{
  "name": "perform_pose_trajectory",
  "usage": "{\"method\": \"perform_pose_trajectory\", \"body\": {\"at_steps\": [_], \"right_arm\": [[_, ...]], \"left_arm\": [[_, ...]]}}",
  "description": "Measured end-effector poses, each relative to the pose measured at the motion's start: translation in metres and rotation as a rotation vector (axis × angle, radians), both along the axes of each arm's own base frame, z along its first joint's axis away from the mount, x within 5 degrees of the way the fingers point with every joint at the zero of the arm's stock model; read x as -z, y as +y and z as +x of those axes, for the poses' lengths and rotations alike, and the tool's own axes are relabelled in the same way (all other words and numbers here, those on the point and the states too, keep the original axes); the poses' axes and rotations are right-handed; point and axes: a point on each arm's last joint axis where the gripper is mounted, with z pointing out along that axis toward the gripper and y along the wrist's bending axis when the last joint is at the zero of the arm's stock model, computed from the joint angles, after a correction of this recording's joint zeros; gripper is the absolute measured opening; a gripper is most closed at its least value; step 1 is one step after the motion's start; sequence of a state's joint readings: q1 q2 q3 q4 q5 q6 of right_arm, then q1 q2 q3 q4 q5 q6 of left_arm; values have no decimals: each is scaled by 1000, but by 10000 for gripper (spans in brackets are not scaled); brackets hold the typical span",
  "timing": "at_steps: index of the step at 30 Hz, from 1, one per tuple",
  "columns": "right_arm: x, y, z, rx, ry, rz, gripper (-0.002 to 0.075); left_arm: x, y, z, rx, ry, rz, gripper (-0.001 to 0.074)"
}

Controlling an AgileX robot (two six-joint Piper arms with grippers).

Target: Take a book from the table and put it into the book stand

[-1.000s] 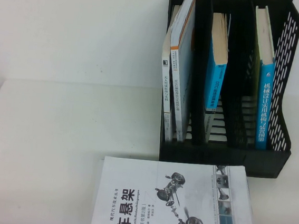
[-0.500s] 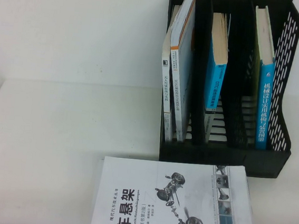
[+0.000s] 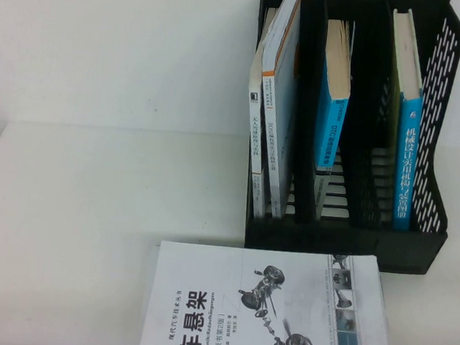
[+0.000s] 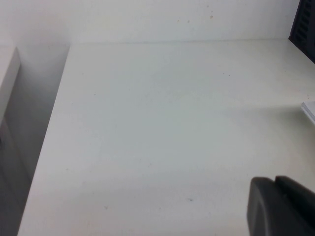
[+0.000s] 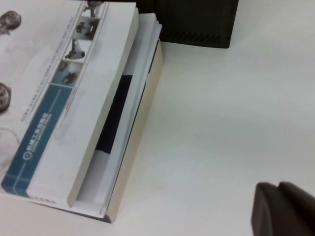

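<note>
A large white book (image 3: 265, 314) with car-suspension pictures lies flat at the table's front, just before the black book stand (image 3: 423, 240). In the right wrist view it (image 5: 59, 93) tops a small stack of books. The stand holds upright books: two white ones (image 3: 273, 103) in its left slot, a blue one (image 3: 332, 109) in the middle, a blue one (image 3: 405, 132) on the right. My left gripper (image 4: 274, 181) hangs shut and empty over bare table left of the book. My right gripper (image 5: 278, 186) hangs shut and empty right of the stack. Neither arm shows in the high view.
The white table (image 3: 88, 208) meets a white wall behind. Its left edge (image 4: 54, 123) drops off beside a grey surface. The stand's corner (image 4: 306, 24) and the book's corner (image 4: 310, 109) show in the left wrist view.
</note>
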State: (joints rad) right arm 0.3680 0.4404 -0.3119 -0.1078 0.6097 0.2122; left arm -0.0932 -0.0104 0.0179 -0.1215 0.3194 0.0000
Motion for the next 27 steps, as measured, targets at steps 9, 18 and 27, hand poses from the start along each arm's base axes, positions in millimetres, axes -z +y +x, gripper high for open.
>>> {"method": "perform_pose_trajectory", "body": {"at_steps": [9,18,27], "right_arm": [[-3,-8,-1,65,-70,-24,5],[-11,-32,-10,293,-509,-33,5],[30,-35,-23,394,-644,-34,5]], "left_arm": [[0,0,0,0,0,0,-2],[0,0,0,0,0,0,-2],[0,0,0,0,1,0,-2]]}}
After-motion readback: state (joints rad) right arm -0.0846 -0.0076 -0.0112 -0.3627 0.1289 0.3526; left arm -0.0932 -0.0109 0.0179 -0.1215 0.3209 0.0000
